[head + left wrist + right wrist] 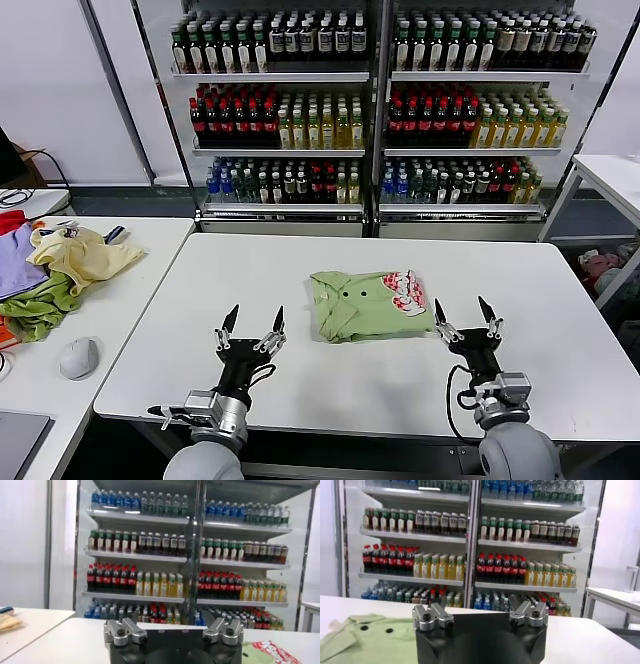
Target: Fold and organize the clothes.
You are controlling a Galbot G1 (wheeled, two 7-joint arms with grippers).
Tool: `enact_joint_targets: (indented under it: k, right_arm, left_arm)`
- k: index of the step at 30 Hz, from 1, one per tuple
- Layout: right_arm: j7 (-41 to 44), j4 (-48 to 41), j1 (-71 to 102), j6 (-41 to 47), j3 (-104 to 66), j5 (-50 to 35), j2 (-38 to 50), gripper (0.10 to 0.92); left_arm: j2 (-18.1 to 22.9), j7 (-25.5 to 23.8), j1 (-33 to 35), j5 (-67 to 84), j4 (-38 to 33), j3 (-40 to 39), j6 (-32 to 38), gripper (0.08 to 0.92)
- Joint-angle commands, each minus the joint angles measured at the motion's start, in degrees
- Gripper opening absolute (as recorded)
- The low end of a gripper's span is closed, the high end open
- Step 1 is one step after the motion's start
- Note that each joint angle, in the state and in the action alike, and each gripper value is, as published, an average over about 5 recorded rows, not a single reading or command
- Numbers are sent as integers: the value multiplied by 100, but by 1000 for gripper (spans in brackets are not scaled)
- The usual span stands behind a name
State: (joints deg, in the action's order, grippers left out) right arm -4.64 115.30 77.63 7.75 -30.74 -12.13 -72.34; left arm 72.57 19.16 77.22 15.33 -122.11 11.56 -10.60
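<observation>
The sage-green shirt [366,304] lies folded in a neat rectangle at the middle of the white table [300,380], its dark buttons and red-and-white graphic facing up. It also shows in the right wrist view [367,637] and, at the edge, in the left wrist view [267,652]. My left gripper [253,322] is open and empty, held level above the table's near edge, left of the shirt. My right gripper [463,312] is open and empty, level just right of the shirt.
A side table [120,300] at the left holds a pale yellow garment [82,255], a lilac cloth [18,262], a green cloth [40,308] and a grey mouse [78,357]. Drink coolers [375,110] stand behind the table. Another white table [612,175] is at far right.
</observation>
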Motion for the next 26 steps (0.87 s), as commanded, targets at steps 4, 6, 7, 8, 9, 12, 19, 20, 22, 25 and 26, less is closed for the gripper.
enact_joint_targets:
  k: [4, 6, 7, 8, 9, 12, 19, 20, 22, 25, 26]
  right_arm:
    - [35, 499, 526, -366, -136, 188, -58, 823]
    - [27, 523, 553, -387, -118, 246, -70, 823]
    - [14, 530, 569, -395, -105, 272, -78, 823]
    - [0, 538, 589, -401, -90, 296, -87, 823]
    - [-9, 543, 606, -401, -77, 309, -93, 823]
    - [-20, 566, 644, -384, -52, 322, -96, 823]
    - [-26, 613, 657, -317, -41, 296, -52, 823]
    - [-25, 613, 658, -306, -36, 296, -47, 823]
    - [-25, 601, 655, -290, -23, 300, -42, 823]
    - [-34, 563, 638, -281, 6, 311, -28, 823]
    - [-35, 557, 635, -281, 12, 314, -24, 823]
  left_arm:
    - [-94, -544, 190, 310, -299, 176, -131, 823]
    - [-116, -598, 230, 311, -325, 219, -129, 823]
    - [-128, -618, 251, 312, -337, 236, -130, 823]
    - [-144, -645, 275, 313, -352, 255, -132, 823]
    - [-159, -669, 297, 313, -367, 273, -135, 823]
    - [-194, -734, 352, 316, -411, 320, -150, 823]
    - [-248, -870, 461, 326, -481, 429, -169, 823]
    - [-256, -892, 473, 327, -484, 438, -173, 823]
    - [-269, -931, 485, 328, -480, 451, -182, 823]
    - [-278, -980, 475, 330, -464, 462, -201, 823]
    - [-280, -987, 471, 330, -461, 463, -205, 823]
